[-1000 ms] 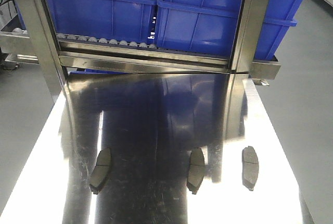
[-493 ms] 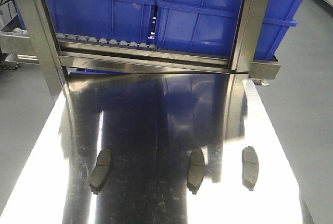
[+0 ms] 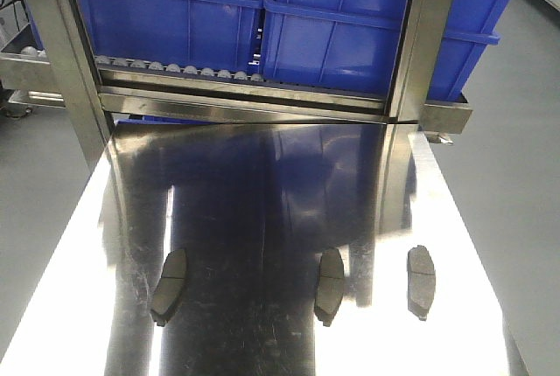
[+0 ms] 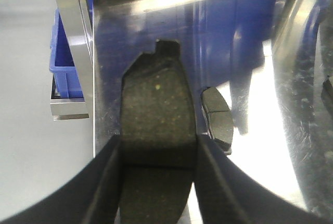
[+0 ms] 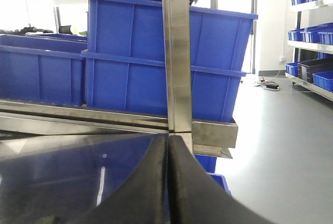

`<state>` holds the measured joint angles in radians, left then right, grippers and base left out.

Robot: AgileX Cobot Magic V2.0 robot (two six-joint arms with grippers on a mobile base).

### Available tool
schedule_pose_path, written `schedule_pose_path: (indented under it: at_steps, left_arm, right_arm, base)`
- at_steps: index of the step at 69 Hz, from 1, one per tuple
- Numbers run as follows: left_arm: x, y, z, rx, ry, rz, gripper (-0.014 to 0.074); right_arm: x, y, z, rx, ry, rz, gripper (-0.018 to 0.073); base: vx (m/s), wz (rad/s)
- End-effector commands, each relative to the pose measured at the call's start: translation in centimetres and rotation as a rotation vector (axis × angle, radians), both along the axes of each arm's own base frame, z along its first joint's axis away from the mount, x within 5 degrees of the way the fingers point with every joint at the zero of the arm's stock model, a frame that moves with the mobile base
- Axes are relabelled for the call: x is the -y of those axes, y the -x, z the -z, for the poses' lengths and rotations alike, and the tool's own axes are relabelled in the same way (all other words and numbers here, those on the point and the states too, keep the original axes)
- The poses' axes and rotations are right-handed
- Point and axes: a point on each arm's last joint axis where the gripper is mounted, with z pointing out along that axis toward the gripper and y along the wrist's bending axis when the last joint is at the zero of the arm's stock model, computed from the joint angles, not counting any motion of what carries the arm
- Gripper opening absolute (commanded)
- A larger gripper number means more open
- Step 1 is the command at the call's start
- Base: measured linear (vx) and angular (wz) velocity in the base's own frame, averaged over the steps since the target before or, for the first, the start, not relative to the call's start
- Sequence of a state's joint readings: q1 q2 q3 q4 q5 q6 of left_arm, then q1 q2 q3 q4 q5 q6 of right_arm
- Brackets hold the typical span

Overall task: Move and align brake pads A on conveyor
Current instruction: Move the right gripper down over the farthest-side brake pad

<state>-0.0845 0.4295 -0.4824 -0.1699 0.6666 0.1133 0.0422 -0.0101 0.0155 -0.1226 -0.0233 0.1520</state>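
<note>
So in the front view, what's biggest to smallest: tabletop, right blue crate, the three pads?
1. Steel tabletop
2. Right blue crate
3. Left pad, middle pad and right pad, which look alike.

Factory floor or parts store: blue plastic bins [image 3: 341, 35] on steel roller rack [image 3: 175, 70], stainless worktable [image 3: 262, 184], grey sealed floor [image 5: 281, 146], bin shelving [image 5: 312, 26].

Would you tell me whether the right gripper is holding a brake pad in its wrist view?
No, the right gripper is closed on itself, its two fingers meeting with nothing between them.
</note>
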Motion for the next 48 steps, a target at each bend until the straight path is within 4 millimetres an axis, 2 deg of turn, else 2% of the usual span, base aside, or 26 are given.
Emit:
schedule_pose_path:
  at_steps: [1,10,17,33,40,48]
  left_arm:
    - [0.0,-0.4,-1.6,0.111,0.035,-0.012,-0.0006]
    - [0.0,-0.4,-1.6,0.111,0.035,-0.012,-0.0006]
    - [0.0,-0.4,-1.6,0.111,0.035,-0.012,-0.0006]
    - [0.0,-0.4,-1.6,0.111,0.035,-0.012,-0.0006]
    - [0.0,-0.4,-1.6,0.111,0.035,-0.012,-0.0006]
    - [0.0,-0.4,-1.6,0.111,0.035,-0.012,-0.0006]
  right_arm:
    - [0.0,0.3,-3.5,0.100,0.006,0.003,-0.0011]
    - [0.1,-0.9,-5.9,-0.042,0.009,0.020,-0.0011]
    - [0.1,-2.8,-7.0,-0.187,0.013,0.030,-0.0011]
    - [0.3,-7.5,-8.6,-0.559,0.033,0.062,-0.0011]
    - [0.3,-8.7,-9.3,-0.719,0.008,0.073,-0.0011]
    - [0.1,-9.5,-9.1,-0.847,-0.017,0.073,-0.0011]
  base:
    - [0.00,0.00]
    - [0.00,0.00]
    - [0.00,0.00]
    - [0.00,0.00]
    - [0.00,0.00]
    - [0.00,0.00]
